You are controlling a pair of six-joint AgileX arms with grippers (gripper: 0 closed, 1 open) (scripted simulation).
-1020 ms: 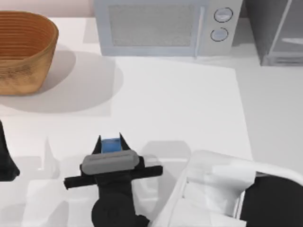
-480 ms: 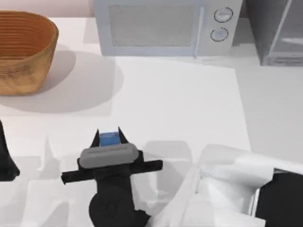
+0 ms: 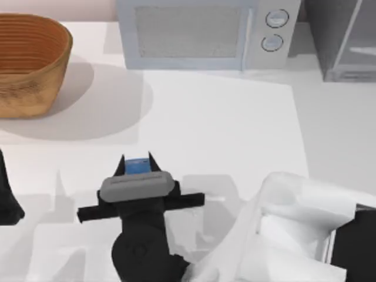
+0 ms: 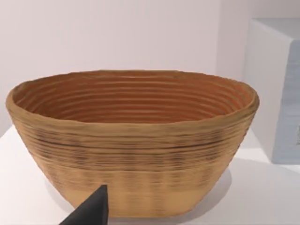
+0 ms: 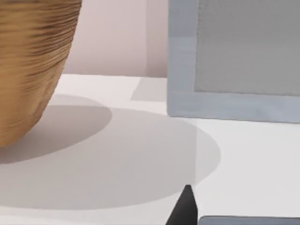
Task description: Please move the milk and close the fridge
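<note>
My right gripper (image 3: 136, 160) sits over the near-left part of the table (image 3: 235, 129), and its two dark fingers are clamped on either side of the milk (image 3: 136, 167). From above, the carton's blue top shows between them. I cannot tell from that view whether the carton is clear of the table or resting on it, so I would treat the lift as unconfirmed. The fridge (image 3: 329, 35) stands at the far right corner of the top view, well apart from the carton. Its lighter door panel (image 3: 361, 50) looks angled as if open, though only a slice of it can be seen. The microwave (image 3: 200, 32) stands along the back edge between the carton and the fridge, and the basket (image 3: 29, 64) is at the far left. My left arm (image 3: 6, 202) is parked at the left edge.

I judge the step in hand to be carrying the milk to its place before dealing with the door. To do it well I should keep the squeeze firm but even, since a small box can twist between flat fingers if the pull is off-centre. I should raise it straight before travelling and hold the carton upright throughout. Any sideways sweep should run through the open middle of the table, clear of the microwave's front. I would set the carton down flat before letting go. Only then would I go to the door, pushing on the panel's free edge and not near the hinge.
</note>
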